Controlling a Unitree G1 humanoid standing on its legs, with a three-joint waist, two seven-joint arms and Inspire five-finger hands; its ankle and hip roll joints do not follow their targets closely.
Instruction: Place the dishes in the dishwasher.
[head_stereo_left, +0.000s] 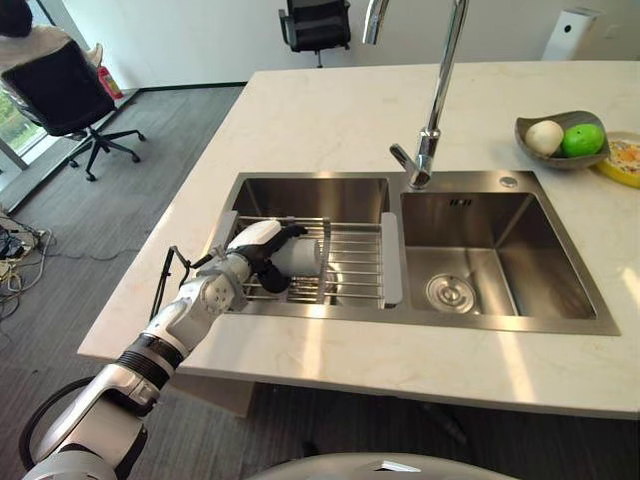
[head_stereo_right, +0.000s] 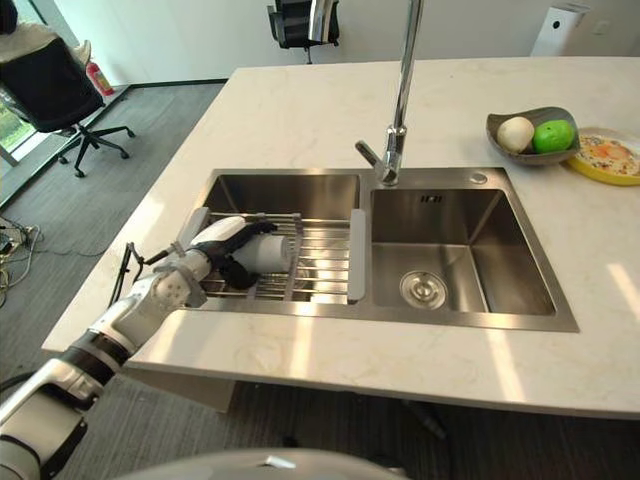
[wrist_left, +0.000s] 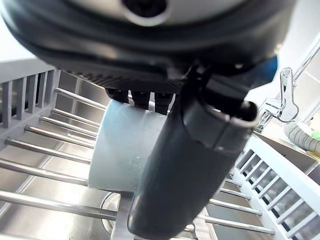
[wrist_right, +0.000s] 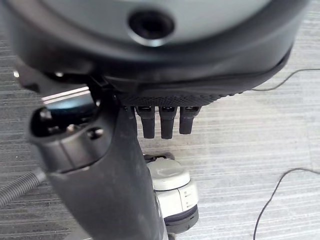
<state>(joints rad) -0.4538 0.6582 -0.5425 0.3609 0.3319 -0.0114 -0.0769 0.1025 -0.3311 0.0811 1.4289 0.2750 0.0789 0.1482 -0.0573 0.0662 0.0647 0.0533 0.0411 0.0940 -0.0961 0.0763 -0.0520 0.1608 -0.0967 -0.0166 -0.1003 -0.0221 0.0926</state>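
A grey cup (head_stereo_left: 300, 255) is being reached for by the left hand (head_stereo_left: 262, 252), with the fingers and thumb open round it. The cup is lying on its side on a wire rack (head_stereo_left: 350, 262), and the rack is sitting across the left bowl of the sink (head_stereo_left: 310, 195). In the left wrist view, the cup (wrist_left: 125, 150) is between the dark thumb (wrist_left: 185, 165) and the fingers (wrist_left: 142, 97), and the rack's metal bars (wrist_left: 45, 165) are being seen under it. The right bowl of the sink (head_stereo_left: 500, 260) is being shown with a round drain (head_stereo_left: 452, 292) in its floor. A tall tap (head_stereo_left: 432, 120) is standing just behind the sink, between the two bowls. A small grey dish (head_stereo_left: 560, 140) is sitting on the stone counter (head_stereo_left: 330, 110) behind the sink and to its right, and a white ball-shaped thing (head_stereo_left: 545, 136) and a green one (head_stereo_left: 583, 139) are being held in it. A yellow plate (head_stereo_right: 603, 155) is lying just beside the dish, farther from the sink. A black office chair (head_stereo_left: 65, 90) is standing on the floor well apart from the sink, off to its left. The right hand (wrist_right: 100, 150) is being seen in the right wrist view over grey carpet (wrist_right: 250, 150), with its fingers (wrist_right: 167, 122) straight and nothing held in it.
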